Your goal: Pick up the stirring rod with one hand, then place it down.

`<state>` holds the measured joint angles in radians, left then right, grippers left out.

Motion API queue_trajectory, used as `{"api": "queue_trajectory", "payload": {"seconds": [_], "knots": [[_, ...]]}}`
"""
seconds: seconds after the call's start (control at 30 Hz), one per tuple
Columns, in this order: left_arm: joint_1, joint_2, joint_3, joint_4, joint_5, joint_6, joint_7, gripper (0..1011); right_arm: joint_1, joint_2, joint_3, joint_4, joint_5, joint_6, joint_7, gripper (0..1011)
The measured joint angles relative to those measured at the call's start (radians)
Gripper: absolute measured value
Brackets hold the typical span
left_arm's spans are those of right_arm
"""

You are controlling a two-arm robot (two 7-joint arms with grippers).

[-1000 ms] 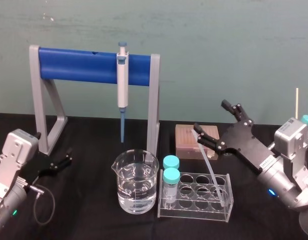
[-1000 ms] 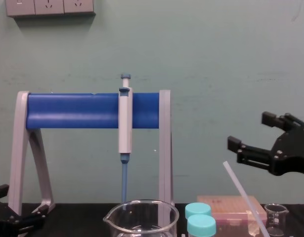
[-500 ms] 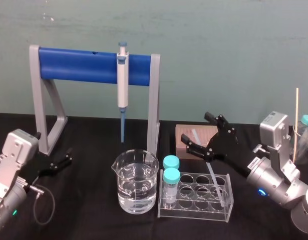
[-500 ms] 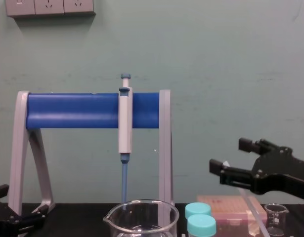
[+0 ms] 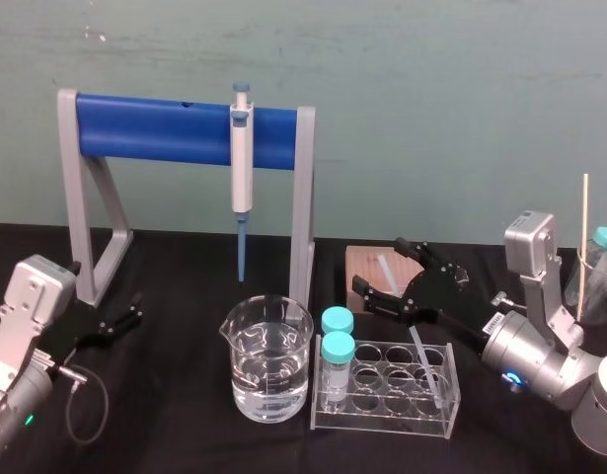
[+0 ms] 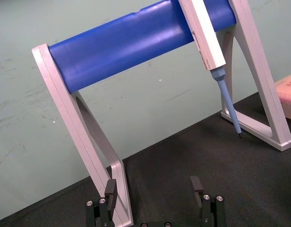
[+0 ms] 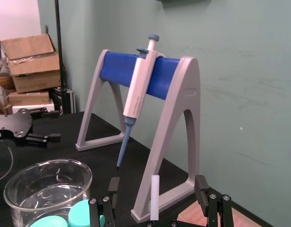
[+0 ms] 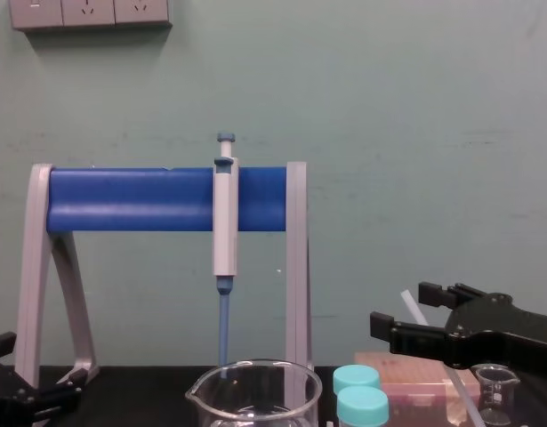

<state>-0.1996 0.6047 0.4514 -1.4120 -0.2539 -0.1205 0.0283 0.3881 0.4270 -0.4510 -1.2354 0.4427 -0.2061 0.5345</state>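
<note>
Stirring rod (image 5: 421,352) leans in the clear test tube rack (image 5: 382,419), right of the water beaker (image 5: 266,360). At far left, the left gripper (image 5: 125,314) sits with fingers spread beside the pipette stand (image 5: 185,128). At right, the right gripper (image 5: 380,267) has its fingers spread around the rod's upper end, with a gap on each side.

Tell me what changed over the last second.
The right gripper came down and toward the robot's left; its open jaws now straddle the upper end of the stirring rod, not yet closed. The rod, leaning in the tube rack, stayed put, as did the left gripper, parked at the left.
</note>
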Motion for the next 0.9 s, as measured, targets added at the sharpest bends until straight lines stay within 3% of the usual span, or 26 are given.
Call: {"api": "queue_trajectory", "payload": {"seconds": [0.47,0.9], "knots": [[0.0,0.0,0.0,0.0,0.0,0.0,0.0,1000,-0.012,-0.013,0.023,0.006,-0.007,0.053,0.019,1000],[0.0,0.0,0.0,0.0,0.0,0.0,0.0,1000,-0.017,-0.017,0.03,0.001,-0.017,0.06,0.021,1002]]}}
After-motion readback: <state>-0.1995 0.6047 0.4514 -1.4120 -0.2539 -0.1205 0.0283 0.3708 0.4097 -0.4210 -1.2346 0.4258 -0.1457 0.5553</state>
